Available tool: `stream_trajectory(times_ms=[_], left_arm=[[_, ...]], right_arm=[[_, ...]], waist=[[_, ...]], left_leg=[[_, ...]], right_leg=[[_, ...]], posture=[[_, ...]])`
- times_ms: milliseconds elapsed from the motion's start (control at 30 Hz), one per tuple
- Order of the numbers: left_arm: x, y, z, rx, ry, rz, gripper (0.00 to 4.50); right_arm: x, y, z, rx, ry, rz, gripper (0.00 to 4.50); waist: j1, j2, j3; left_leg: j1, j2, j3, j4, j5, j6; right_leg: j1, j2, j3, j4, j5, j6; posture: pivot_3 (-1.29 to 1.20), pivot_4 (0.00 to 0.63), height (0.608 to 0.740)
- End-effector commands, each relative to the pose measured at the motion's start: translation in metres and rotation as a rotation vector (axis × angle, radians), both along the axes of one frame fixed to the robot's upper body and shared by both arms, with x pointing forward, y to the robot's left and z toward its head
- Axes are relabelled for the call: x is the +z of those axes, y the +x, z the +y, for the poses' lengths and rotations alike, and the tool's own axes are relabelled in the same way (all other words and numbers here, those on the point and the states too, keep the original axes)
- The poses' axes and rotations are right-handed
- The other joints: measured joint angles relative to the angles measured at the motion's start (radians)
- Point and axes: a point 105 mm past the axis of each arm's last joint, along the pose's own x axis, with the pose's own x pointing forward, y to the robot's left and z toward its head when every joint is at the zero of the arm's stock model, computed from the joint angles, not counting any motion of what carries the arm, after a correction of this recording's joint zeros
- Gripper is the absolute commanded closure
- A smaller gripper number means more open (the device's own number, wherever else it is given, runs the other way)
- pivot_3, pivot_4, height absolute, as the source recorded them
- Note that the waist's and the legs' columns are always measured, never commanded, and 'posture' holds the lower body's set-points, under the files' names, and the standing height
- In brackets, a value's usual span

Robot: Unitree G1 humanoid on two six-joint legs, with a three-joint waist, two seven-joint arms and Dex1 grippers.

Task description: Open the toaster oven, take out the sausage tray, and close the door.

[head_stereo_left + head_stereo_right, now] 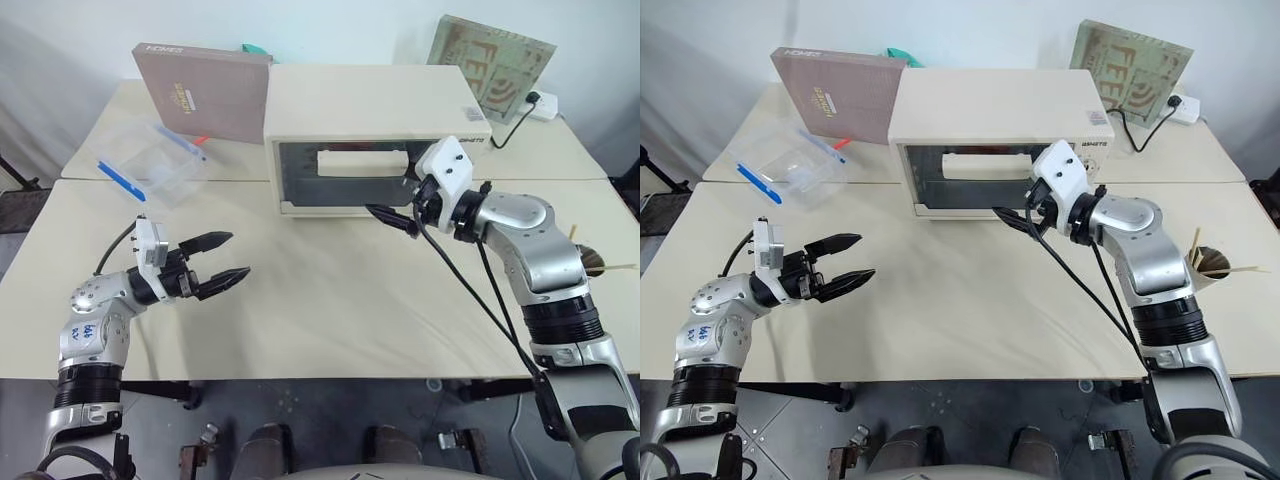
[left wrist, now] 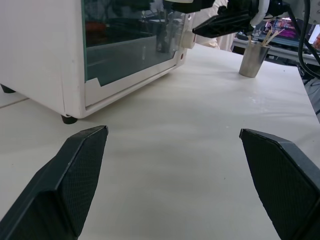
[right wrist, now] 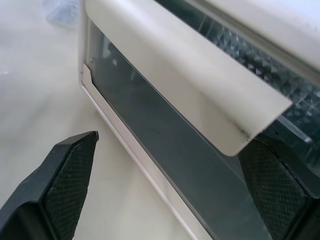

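The toaster oven [image 1: 375, 135] sits at the back of the table [image 1: 330, 310], at about twelve o'clock from the robot; it looks heavy enough to stay put under a gentle pull, though a hard tug could slide it. Its door [image 1: 350, 180] is shut, a stiff glass pane that is breakable, so the place to grip is the cream bar handle [image 3: 185, 82] across its top, rigid but probably smooth and slippery. The sausage tray is hidden behind the glass. The right gripper [image 1: 397, 218] hangs with jaws spread at the handle's end, grasping nothing. The left gripper [image 1: 218, 265] is released too, at eight o'clock over bare table. A brown book [image 1: 205, 92] and clear plastic box [image 1: 152, 160] lie at ten o'clock, and a cup of sticks [image 1: 1217, 266] at three; none blocks the door's swing
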Motion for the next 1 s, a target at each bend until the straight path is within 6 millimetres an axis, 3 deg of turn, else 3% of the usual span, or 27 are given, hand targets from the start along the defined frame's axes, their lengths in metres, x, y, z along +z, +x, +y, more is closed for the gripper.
stream_trajectory(times_ms=[33, 233, 400, 700, 800, 1000], left_arm=[[0.011, 0.001, 0.002, 0.01, -0.018, -0.047, 0.0], [0.016, 0.007, 0.002, 0.03, -0.036, -0.048, 0.0], [0.026, 0.014, 0.004, 0.053, -0.099, -0.03, 0.0], [0.043, 0.023, 0.008, 0.075, -0.192, -0.001, 0.0], [0.05, 0.025, 0.007, 0.059, -0.22, -0.026, 0.58], [0.069, 0.037, -0.006, -0.014, -0.251, -0.069, 2.27]], right_arm=[[0.027, -0.008, 0.004, 0.055, 0.037, -0.085, 0.05], [0.027, -0.022, 0.009, 0.123, 0.034, -0.065, 0.05], [0.005, -0.044, 0.009, 0.186, -0.032, -0.016, 0.05], [-0.026, -0.062, 0.009, 0.199, -0.082, 0.047, 0.05], [-0.03, -0.062, 0.01, 0.193, -0.08, 0.055, 0.0], [-0.032, -0.06, 0.013, 0.191, -0.077, 0.048, 0.0]], waist=[[-0.002, 0.0, 0.0], [-0.002, 0.0, 0.0], [-0.001, 0.0, 0.0], [0.0, 0.0, 0.0], [-0.001, 0.0, 0.0], [0.0, -0.001, 0.001]], left_leg=[[0.0, 0.0, 0.0, 0.0, 0.0, 0.0], [0.0, 0.0, 0.0, -0.001, 0.0, 0.0], [0.0, 0.0, 0.0, -0.001, 0.0, 0.0], [0.0, 0.0, 0.0, -0.001, 0.0, 0.0], [0.0, 0.0, 0.0, 0.0, 0.0, 0.0], [0.0, 0.0, 0.0, 0.0, 0.0, 0.0]], right_leg=[[0.0, 0.0, 0.0, 0.0, 0.0, 0.0], [-0.001, 0.0, 0.0, 0.0, 0.0, 0.0], [-0.001, 0.0, 0.0, 0.0, 0.0, 0.0], [-0.001, 0.0, 0.0, 0.0, 0.0, 0.0], [-0.001, 0.0, 0.0, 0.0, 0.0, 0.0], [0.0, 0.0, 0.0, 0.0, 0.0, 0.0]], posture=[[0.0, 0.15, 0.74], [0.0, 0.15, 0.74], [0.0, 0.15, 0.74], [0.0, 0.15, 0.74], [0.0, 0.15, 0.74], [0.0, 0.15, 0.74]])
